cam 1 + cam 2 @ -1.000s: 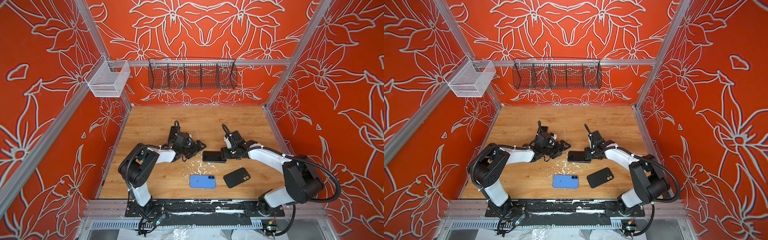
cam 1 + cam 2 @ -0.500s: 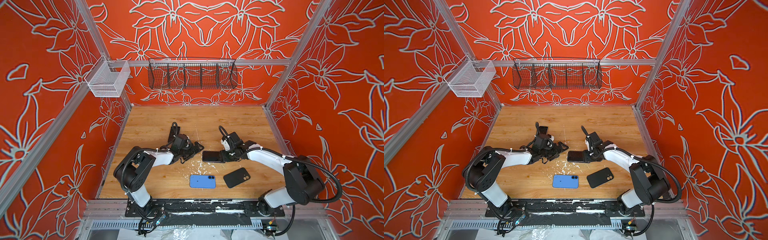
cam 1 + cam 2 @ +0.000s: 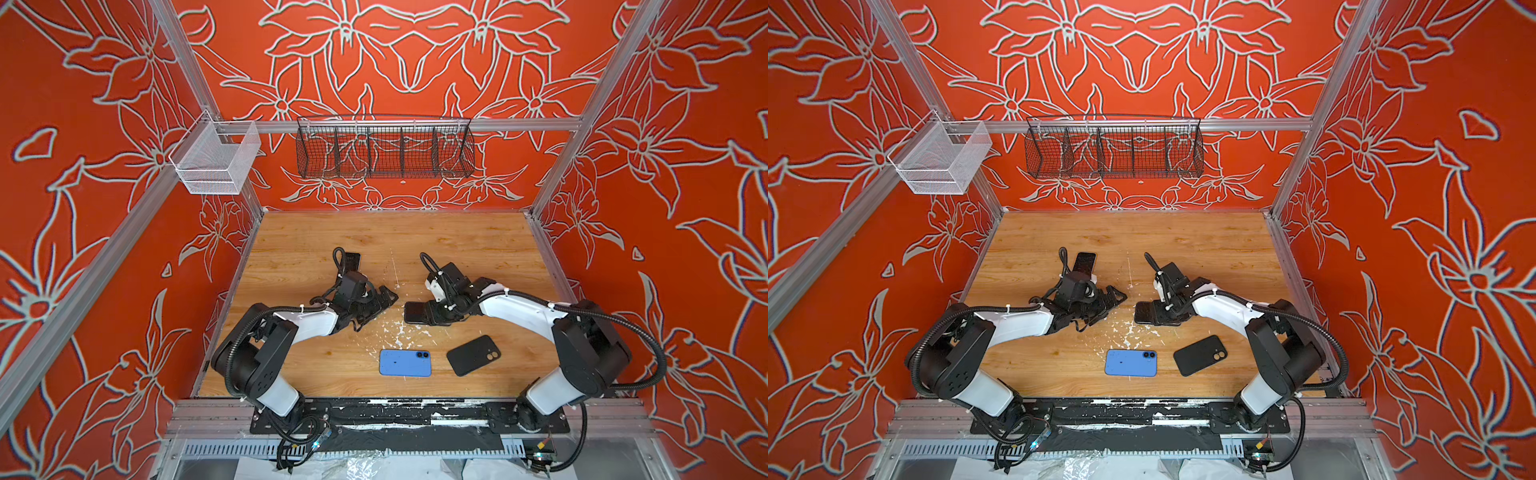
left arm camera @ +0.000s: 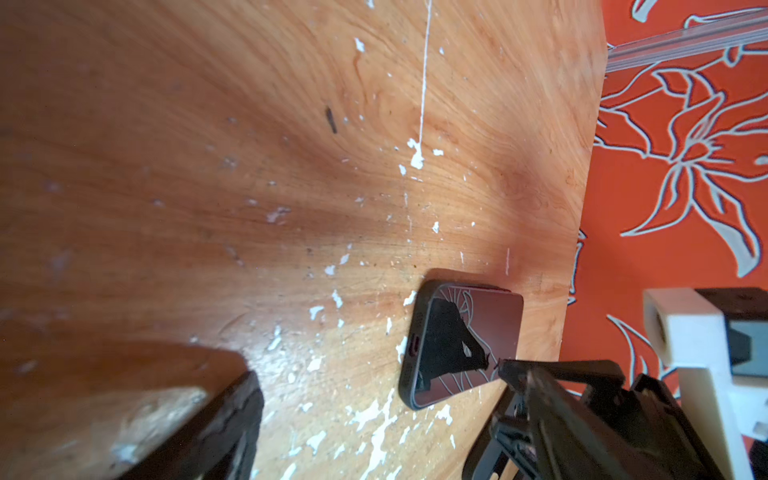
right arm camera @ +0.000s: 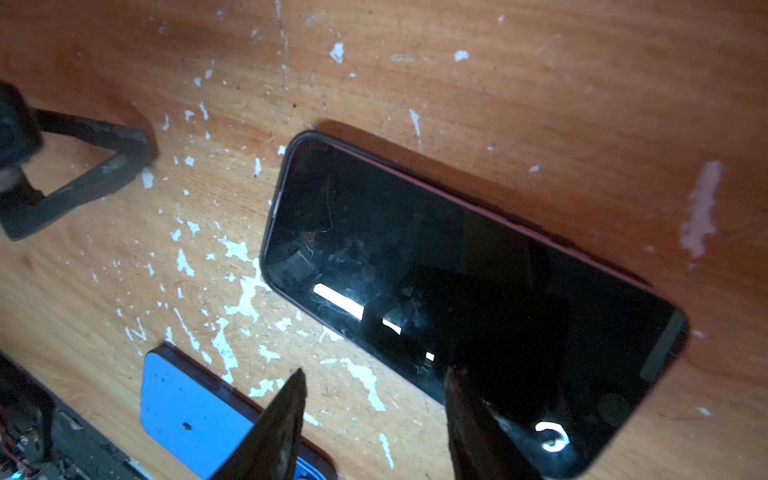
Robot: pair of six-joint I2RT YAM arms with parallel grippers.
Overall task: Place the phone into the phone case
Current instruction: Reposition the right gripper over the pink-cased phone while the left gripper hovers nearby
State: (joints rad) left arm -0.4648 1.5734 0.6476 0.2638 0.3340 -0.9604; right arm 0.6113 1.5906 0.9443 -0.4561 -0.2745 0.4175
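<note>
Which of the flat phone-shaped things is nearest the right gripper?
The dark phone lying screen up at the right gripper; the blue one and the black one lie camera-side up, apart from it.

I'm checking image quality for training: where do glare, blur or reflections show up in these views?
Right wrist view: white glare streaks on the phone screen; left wrist view: that screen mirrors the wall pattern, and the near finger is out of focus; both top views: sharp and evenly lit.
</note>
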